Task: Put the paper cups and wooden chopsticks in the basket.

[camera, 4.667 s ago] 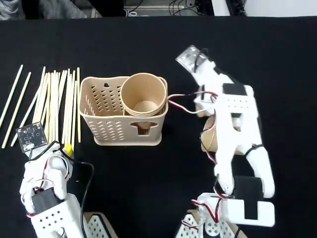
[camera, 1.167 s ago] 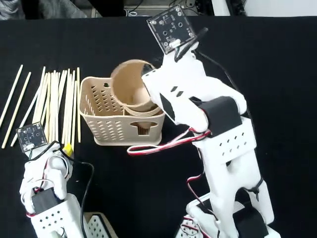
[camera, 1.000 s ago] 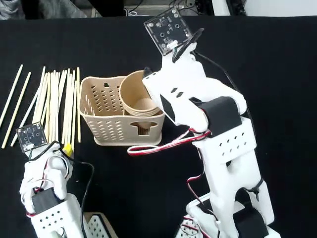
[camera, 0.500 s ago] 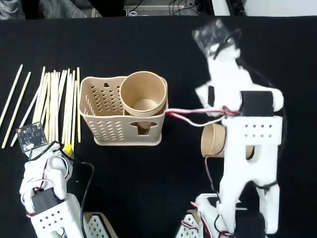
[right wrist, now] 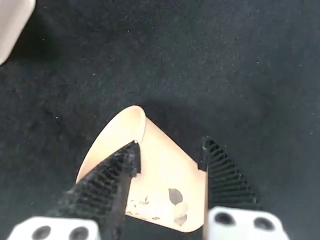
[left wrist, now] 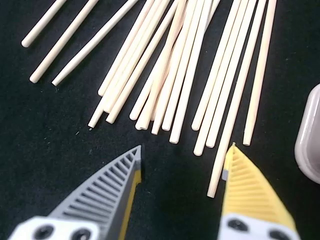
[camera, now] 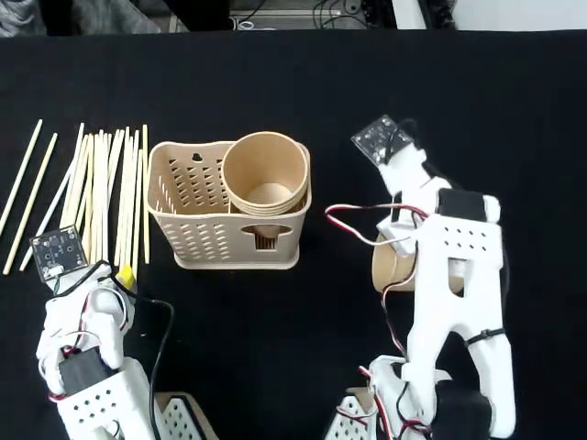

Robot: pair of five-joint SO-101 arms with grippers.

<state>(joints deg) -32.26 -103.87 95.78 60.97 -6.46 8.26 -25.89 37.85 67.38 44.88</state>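
Right hand (right wrist: 171, 146) is released, jaws apart over lying paper cup (right wrist: 162, 180); if closing too hard/off-centre, cup prob. crushes or rolls away.

The right gripper (right wrist: 171, 145) hangs over a paper cup (right wrist: 160, 167) that lies on its side on the black table (right wrist: 225, 60). Its black ribbed fingers (right wrist: 107, 185) are partly open, and the cup's wall shows between them. A pale corner of the basket (right wrist: 12, 22) sits well apart from the cup.
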